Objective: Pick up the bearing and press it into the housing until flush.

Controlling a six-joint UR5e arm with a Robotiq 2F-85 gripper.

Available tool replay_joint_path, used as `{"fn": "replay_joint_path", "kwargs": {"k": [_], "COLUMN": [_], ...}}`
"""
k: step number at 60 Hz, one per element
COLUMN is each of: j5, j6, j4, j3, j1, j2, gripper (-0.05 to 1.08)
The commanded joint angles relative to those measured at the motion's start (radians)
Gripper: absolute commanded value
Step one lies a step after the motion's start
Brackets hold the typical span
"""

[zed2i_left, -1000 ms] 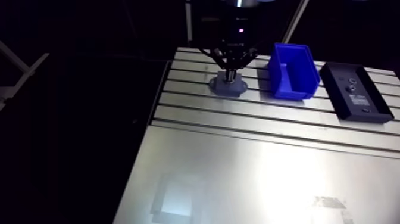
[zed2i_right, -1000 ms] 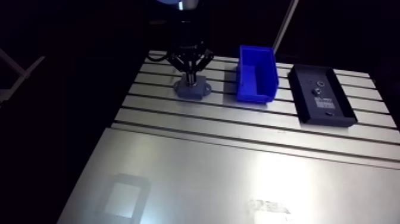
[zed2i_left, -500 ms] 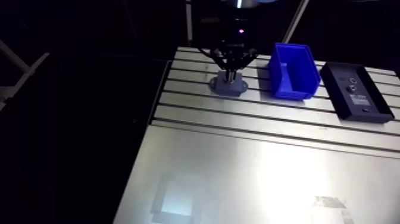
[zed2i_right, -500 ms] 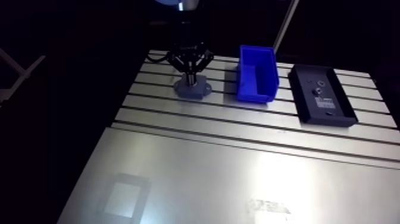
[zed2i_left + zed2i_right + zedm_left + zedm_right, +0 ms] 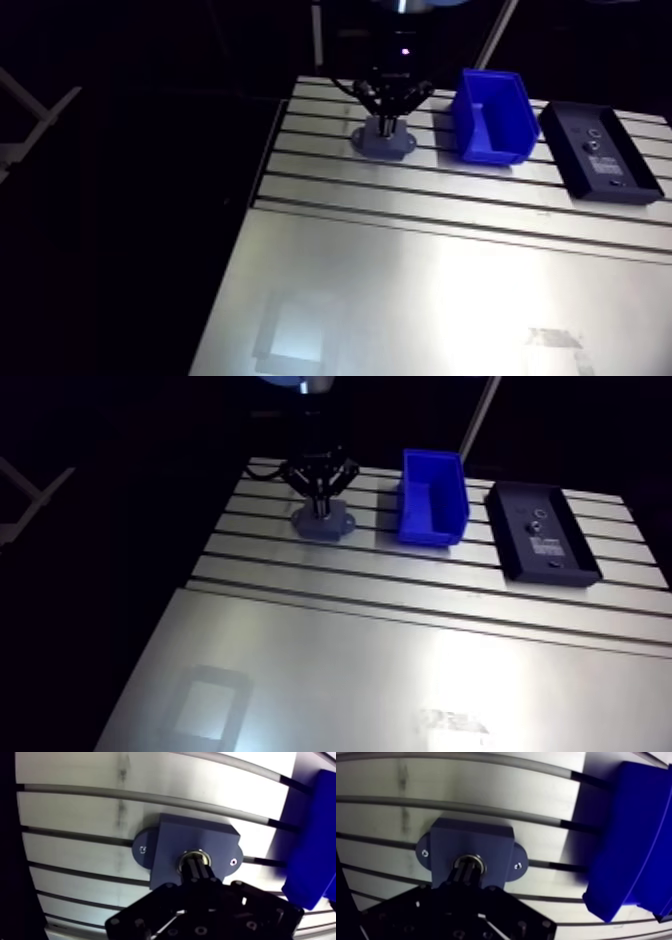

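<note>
The slotted aluminium table [image 5: 420, 290] is a smooth, bare sheet at its near end and gives way farther back to parallel grooves. On the grooved part stands a grey-blue block-shaped housing [image 5: 170, 844] with a rounded, screw-holed ear on either side. The small silver ring of the bearing [image 5: 196, 855] sits in the round bore on the housing's top face. How deep it sits in the bore cannot be told. The black two-fingered gripper [image 5: 196, 869] comes straight down onto it. Its fingers [image 5: 192, 873] are closed against each other, their tips meeting the ring. Just beside the housing is an open blue plastic bin [image 5: 490, 130]. Beyond the bin, well apart from the gripper, lies a flat black rectangular tray [image 5: 598, 155].
</note>
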Motion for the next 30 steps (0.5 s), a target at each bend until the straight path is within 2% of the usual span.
{"fn": "replay_joint_path", "kwargs": {"k": [1, 30], "j5": [0.0, 0.003], "j6": [0.0, -0.002], "j4": [-0.001, 0.01], "j3": [0.001, -0.013], "j1": [0.001, 0.0], "j2": [0.002, -0.01], "gripper": [1.08, 1.08]}}
